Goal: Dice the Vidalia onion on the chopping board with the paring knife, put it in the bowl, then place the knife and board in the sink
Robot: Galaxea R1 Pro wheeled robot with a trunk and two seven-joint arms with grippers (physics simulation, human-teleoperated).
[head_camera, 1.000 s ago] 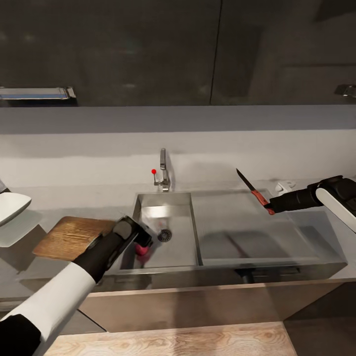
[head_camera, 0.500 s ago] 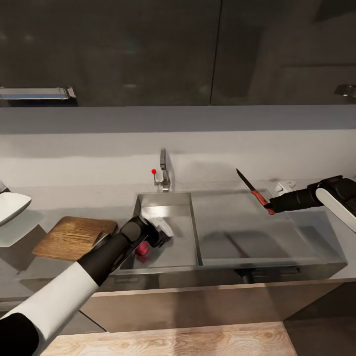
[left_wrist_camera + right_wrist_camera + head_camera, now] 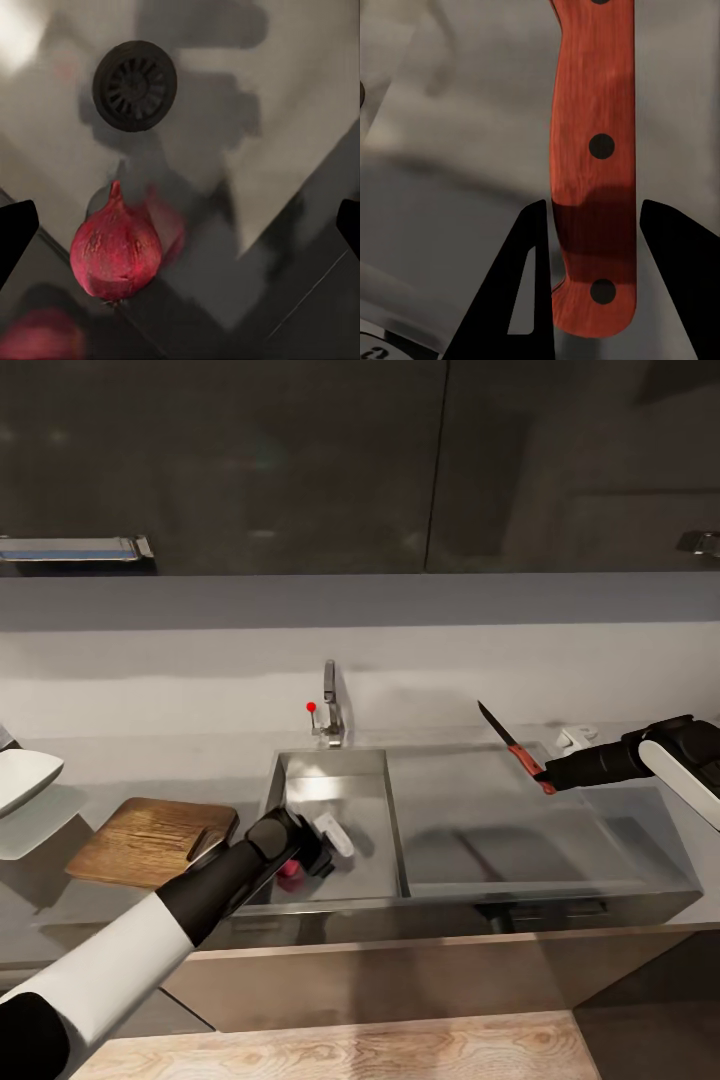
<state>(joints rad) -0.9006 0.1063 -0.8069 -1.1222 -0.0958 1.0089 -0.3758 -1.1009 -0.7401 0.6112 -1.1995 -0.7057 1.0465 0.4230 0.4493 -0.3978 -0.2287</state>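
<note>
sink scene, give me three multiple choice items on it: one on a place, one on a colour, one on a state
1. Where is the small dark reddish round onion?
A. on the brown wooden chopping board
B. on the floor of the stainless-steel sink
C. in the white bowl

2. What colour is the knob beside the chrome tap?
A. red
B. blue
C. green

3. What is the right gripper doing?
A. hanging open with nothing in it
B. shut on the onion
C. shut on the paring knife's reddish-brown handle

Answers:
1 B: the onion lies on the sink floor near the drain, between the open left gripper's fingers.
2 A: the knob by the tap is red.
3 C: the right gripper clamps the paring knife by its handle, held above the worktop.
</note>
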